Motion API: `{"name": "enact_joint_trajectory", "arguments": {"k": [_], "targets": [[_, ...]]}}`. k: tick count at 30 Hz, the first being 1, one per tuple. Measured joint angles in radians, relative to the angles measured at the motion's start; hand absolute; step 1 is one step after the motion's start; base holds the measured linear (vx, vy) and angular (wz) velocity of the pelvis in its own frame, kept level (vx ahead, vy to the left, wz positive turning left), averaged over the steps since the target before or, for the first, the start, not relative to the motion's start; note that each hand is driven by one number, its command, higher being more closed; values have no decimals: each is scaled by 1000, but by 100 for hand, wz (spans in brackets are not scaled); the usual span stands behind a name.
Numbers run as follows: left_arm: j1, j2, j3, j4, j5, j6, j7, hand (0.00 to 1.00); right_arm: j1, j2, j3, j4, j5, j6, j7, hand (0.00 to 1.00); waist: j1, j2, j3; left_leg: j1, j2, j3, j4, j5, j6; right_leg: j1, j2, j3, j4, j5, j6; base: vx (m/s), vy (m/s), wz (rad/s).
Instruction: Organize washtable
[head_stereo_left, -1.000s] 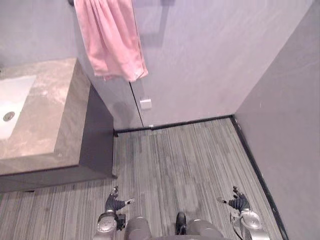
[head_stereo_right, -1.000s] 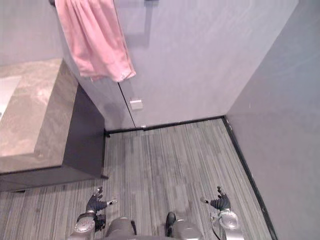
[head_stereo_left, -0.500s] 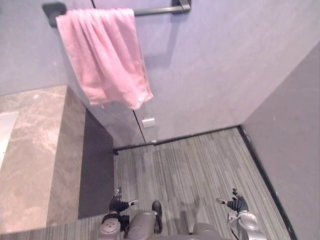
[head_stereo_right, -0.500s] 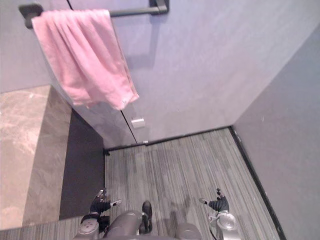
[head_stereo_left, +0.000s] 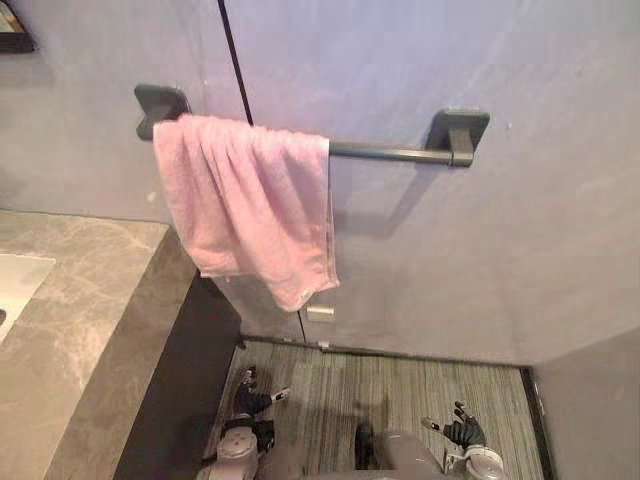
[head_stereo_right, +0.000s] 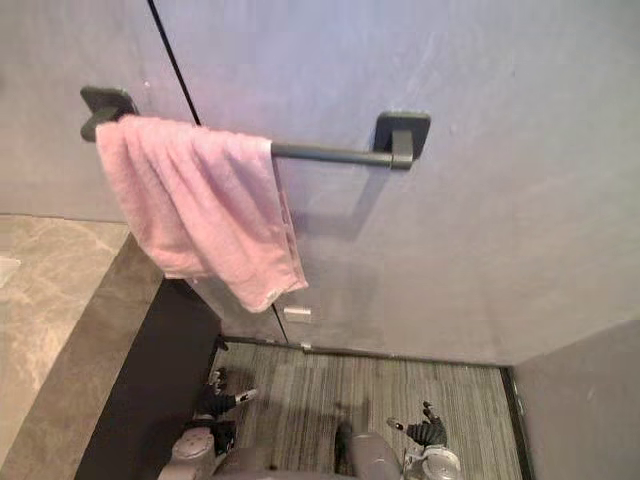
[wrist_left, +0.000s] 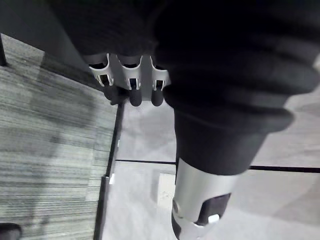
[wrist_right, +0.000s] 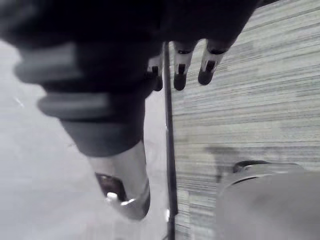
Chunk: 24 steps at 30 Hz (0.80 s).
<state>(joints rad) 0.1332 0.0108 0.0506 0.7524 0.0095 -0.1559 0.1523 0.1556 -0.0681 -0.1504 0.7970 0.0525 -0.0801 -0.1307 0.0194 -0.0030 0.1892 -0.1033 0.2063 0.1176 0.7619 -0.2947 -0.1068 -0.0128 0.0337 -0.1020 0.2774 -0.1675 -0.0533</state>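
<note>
A pink towel (head_stereo_left: 255, 205) hangs bunched over the left end of a dark wall rail (head_stereo_left: 390, 152). A marble washtable top (head_stereo_left: 75, 330) with a dark front runs along the left, and the corner of a white basin (head_stereo_left: 15, 285) shows at its edge. My left hand (head_stereo_left: 250, 400) hangs low beside the washtable's dark side, fingers relaxed and holding nothing. My right hand (head_stereo_left: 458, 432) hangs low on the right above the floor, also open and holding nothing.
A grey wall stands straight ahead with a small white socket plate (head_stereo_left: 320, 313) low down. Striped grey flooring (head_stereo_left: 420, 385) runs between the washtable and a second wall at the right.
The camera has tilted upward and turned: the towel rail and towel now sit mid-picture and less floor shows. Both hands stay hanging at the sides, open.
</note>
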Motion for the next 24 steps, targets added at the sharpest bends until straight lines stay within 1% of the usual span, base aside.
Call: {"name": "enact_joint_trajectory", "arguments": {"k": [2,3,4,5,6,7,8,9,11,12,15,21,24], "targets": [[3,0,1,-7,-2,0,0,0,-10,0,-4,-8,9,-1,0,0,3,8,-4,-32,0,1,-98,-1,2,17,-11,13,-14,1,1,222,29,-12],[2,1,1,-7,-7,0,0,0,-12,1,-18,-7,16,0,0,0,8,5,-2,-43,-5,-6,-230,8,1,25,-26,22,-20,0,8,222,113,-24],[2,0,0,-7,-9,0,0,0,-9,3,-19,-7,16,1,0,0,7,8,-4,-40,-15,-16,-317,21,-8,29,-37,29,-19,-8,22,202,138,-16],[2,-3,-1,-7,-9,0,0,0,-6,1,-19,-7,16,1,0,0,6,15,-8,-37,-19,-23,-375,60,-5,30,-37,33,-19,-12,32,192,219,-19],[1,-7,-1,-4,-10,0,0,0,-2,-7,-24,0,16,1,-1,0,6,43,-20,-31,-20,-37,-437,182,-12,32,-33,50,-17,-25,55,217,256,-20],[1,-1,-1,0,-13,3,1,0,2,12,-23,4,16,8,0,0,5,20,-21,-5,-42,-29,-457,186,-5,45,-53,67,-26,-23,70,181,219,-19],[0,5,-1,-1,-14,3,0,0,6,20,-21,4,16,9,0,0,4,7,-24,2,-56,-25,-470,185,-1,48,-65,72,-29,-30,80,132,179,-9],[0,18,-1,-1,-15,3,0,0,11,33,-20,5,15,10,0,0,2,-8,-28,10,-74,-11,-480,181,11,52,-92,78,-35,-33,89,89,148,-6],[1,24,-2,0,-15,4,0,0,11,38,-20,5,14,10,0,0,1,-19,-34,17,-94,2,-484,175,22,53,-106,89,-40,-37,105,88,153,-9],[0,33,-3,5,-15,5,0,0,9,39,-20,7,13,10,0,0,0,-19,-35,24,-105,8,-487,169,30,60,-117,93,-47,-38,114,63,103,-8],[2,35,-4,20,-15,5,0,0,6,40,-18,18,7,11,0,0,2,-16,-39,49,-119,21,-513,168,36,71,-129,106,-74,-32,123,33,71,-12],[2,45,-19,52,-15,5,0,0,2,30,-17,84,5,11,0,0,-1,-15,-51,71,-136,17,-560,183,41,84,-131,103,-100,-29,124,28,1,1],[4,60,-22,2,-15,5,5,0,-2,11,-16,92,5,11,0,0,-2,-14,-51,83,-140,10,-591,199,41,86,-131,102,-107,-25,121,21,-14,3]]}}
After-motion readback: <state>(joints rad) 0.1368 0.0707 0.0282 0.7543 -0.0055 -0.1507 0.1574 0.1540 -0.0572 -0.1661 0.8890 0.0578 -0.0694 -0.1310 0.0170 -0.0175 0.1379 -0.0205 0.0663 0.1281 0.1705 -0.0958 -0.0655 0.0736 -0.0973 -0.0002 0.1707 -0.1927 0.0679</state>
